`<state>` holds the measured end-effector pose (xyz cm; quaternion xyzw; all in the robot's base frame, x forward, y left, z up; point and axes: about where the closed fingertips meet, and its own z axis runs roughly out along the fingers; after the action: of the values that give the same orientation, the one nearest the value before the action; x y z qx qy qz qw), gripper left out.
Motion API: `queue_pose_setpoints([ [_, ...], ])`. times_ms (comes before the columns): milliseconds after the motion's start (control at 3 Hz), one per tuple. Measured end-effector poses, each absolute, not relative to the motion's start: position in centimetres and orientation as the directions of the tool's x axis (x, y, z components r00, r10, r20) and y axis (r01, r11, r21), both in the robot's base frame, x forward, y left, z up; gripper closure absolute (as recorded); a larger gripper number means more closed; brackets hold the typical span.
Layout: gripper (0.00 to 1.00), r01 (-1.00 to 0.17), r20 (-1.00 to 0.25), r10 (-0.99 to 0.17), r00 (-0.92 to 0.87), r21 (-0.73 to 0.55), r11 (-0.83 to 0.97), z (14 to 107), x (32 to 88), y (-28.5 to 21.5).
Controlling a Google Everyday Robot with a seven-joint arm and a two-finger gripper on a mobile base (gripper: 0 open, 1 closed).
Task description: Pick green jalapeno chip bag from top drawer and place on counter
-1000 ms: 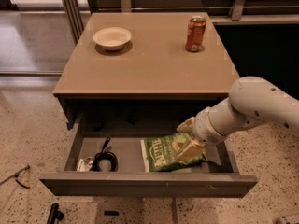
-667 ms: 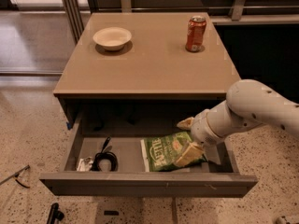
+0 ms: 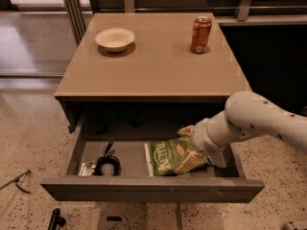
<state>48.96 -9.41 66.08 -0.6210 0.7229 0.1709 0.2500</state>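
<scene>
Camera view: the top drawer (image 3: 148,188) stands pulled wide open beneath the counter (image 3: 153,66), grey inside on show. There's the green jalapeno chip bag (image 3: 164,158), lying flat on the drawer floor right of centre, white lettering facing up. The white arm (image 3: 259,121) reaches in from the right, and the gripper (image 3: 187,146) is down inside the drawer at the bag's right end. Its tan fingers (image 3: 190,162) are spread: one lies across the bag's lower right corner, the other sits just past the bag's back edge, so the bag's end is between them and not pinched. The bag is not lifted; it rests on the drawer floor.

Over on the drawer's left, a coiled black cable (image 3: 108,163), with a small silvery crumpled scrap (image 3: 86,167) just beside it.

Up top on the counter, a cream bowl (image 3: 115,38) sits at the back left, and an orange soda can (image 3: 200,34) stands upright at the back right, the two well apart.
</scene>
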Motion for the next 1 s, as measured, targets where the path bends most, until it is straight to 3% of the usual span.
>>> queue_pose_setpoints([
  [333,0.2,-0.983,-0.569,-0.817,-0.096,-0.074,0.167,64.5,49.4,-9.2],
  [1000,0.25,-0.981,-0.513,-0.854,-0.088,-0.105,0.164,61.1,50.8,-9.3],
])
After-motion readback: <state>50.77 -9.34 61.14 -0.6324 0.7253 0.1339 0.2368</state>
